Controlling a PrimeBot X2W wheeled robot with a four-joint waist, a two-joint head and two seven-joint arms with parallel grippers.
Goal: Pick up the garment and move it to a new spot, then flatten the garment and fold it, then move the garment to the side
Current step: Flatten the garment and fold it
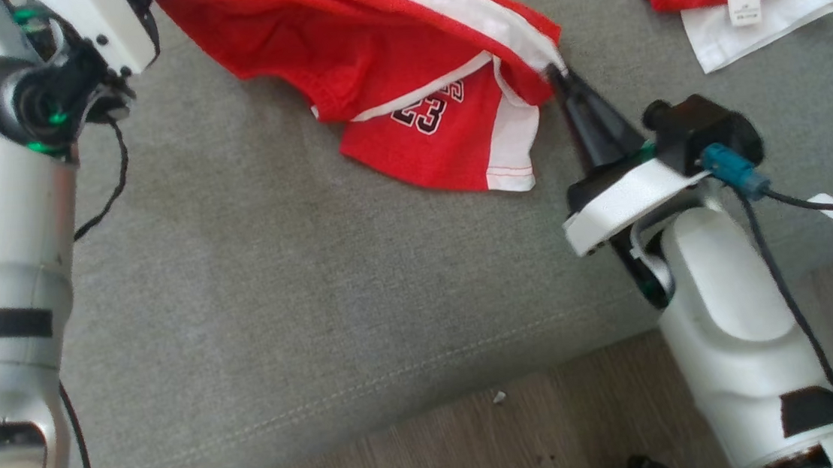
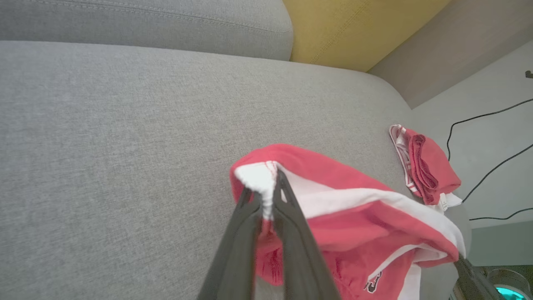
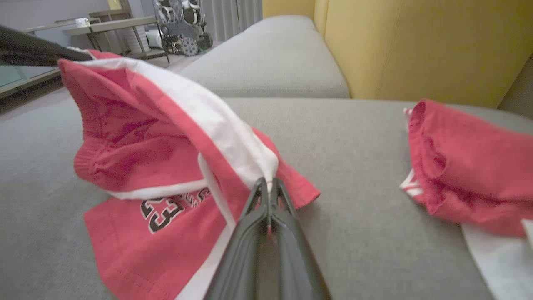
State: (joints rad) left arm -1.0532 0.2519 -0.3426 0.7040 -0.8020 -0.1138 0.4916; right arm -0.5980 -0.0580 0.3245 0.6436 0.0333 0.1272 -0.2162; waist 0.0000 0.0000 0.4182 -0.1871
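Head view, top centre: red garment [image 1: 400, 47] slung above the grey cushion [image 1: 239, 279], right gripper [image 1: 558, 72] pinched shut on its white stripe. Left wrist view: left gripper [image 2: 268, 196] clamped on a white hem corner, a grip cut off by the head view's top edge. "23" print partly folded under, hard to read.

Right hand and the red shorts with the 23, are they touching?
Touching. In the right wrist view the right hand is shut on the edge of the shorts, with cloth pinched between its tips.
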